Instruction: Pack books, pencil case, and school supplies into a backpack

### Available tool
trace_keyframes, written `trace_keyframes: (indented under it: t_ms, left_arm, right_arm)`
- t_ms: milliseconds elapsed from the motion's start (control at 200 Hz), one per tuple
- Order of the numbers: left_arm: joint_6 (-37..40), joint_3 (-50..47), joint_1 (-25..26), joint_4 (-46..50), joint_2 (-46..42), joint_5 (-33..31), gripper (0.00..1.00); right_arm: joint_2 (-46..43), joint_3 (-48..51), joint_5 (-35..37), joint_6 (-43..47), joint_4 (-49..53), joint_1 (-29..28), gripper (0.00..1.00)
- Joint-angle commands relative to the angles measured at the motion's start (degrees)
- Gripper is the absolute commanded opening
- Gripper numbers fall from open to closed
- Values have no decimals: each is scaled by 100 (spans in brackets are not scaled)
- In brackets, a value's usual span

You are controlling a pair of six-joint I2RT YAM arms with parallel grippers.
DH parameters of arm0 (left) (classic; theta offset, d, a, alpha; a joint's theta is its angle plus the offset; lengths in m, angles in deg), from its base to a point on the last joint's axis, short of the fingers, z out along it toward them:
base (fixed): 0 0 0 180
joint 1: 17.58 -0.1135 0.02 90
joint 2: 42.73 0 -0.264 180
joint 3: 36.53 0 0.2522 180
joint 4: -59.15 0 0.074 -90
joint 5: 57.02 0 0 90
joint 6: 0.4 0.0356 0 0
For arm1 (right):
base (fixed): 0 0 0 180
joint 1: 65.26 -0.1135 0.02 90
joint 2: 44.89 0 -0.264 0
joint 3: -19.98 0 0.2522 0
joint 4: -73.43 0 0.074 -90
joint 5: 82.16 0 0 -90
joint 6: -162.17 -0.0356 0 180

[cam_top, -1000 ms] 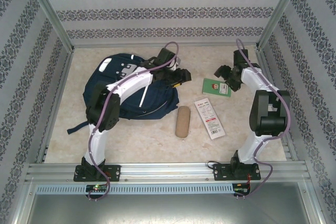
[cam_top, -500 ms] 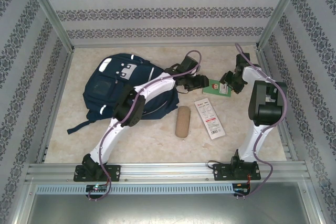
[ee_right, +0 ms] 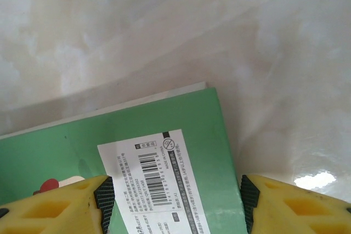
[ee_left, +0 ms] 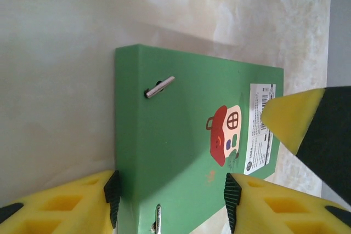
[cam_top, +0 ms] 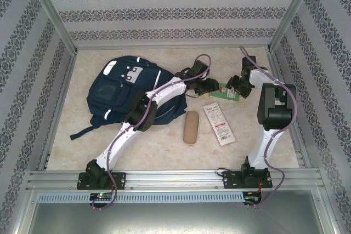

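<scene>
The small green flat item (cam_top: pixel 224 91), with a red house picture and a barcode label, lies on the table right of the backpack (cam_top: pixel 126 91). My left gripper (cam_top: pixel 213 86) is low over its stapled end. One of its pads (ee_left: pixel 113 198) is at the item's (ee_left: pixel 175 135) left edge and the other overlaps the cover. My right gripper (cam_top: pixel 235 88) stands over the label end (ee_right: pixel 164 135), one pad at the outer edge. Both jaws stand apart. The tan pencil case (cam_top: pixel 190 127) and the long white packet (cam_top: pixel 219 124) lie nearer me. The green item is a book.
The navy backpack lies flat at the left with a dark strap (cam_top: pixel 82 132) trailing toward the near left. Metal frame rails and patterned walls (cam_top: pixel 175 15) close in the table on three sides. One right-gripper finger (ee_left: pixel 307 130) shows in the left wrist view.
My left arm swung from over the backpack to the green item, its jaws narrowing. My right gripper came down onto the item's right end and narrowed too.
</scene>
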Motion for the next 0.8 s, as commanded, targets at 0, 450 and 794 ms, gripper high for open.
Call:
trace_keyframes:
  t_ms: [0, 450, 794]
  left_arm:
    - [-176, 141, 57, -157, 186, 631, 53]
    - [-1857, -1490, -65, -3382, -896, 1780, 49]
    - [-2425, -1671, -171, -3989, -722, 1916, 47]
  right_arm:
    - [6, 34, -388, 46, -32, -230, 64]
    - [-275, 149, -542, -151, -92, -240, 65]
    - [-374, 248, -527, -258, -145, -219, 65]
